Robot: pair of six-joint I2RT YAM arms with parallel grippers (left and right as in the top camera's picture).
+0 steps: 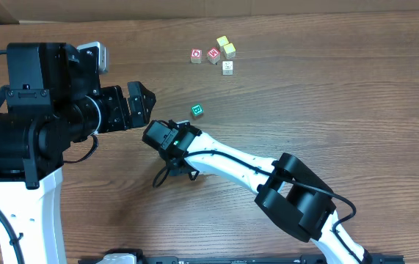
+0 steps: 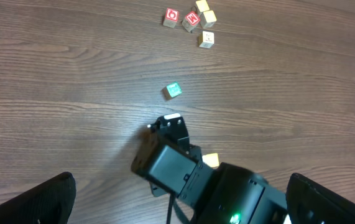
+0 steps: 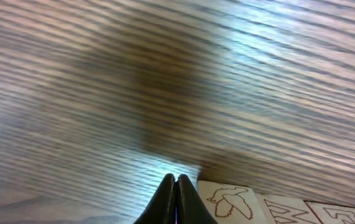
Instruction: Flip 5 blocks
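Blocks (image 1: 228, 50) cluster overhead; both wrists show hidden block (image 2: 210, 160).

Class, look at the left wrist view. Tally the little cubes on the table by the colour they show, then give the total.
red-printed cubes: 2
green-faced cube: 1
pale or yellow cubes: 4
Total: 7
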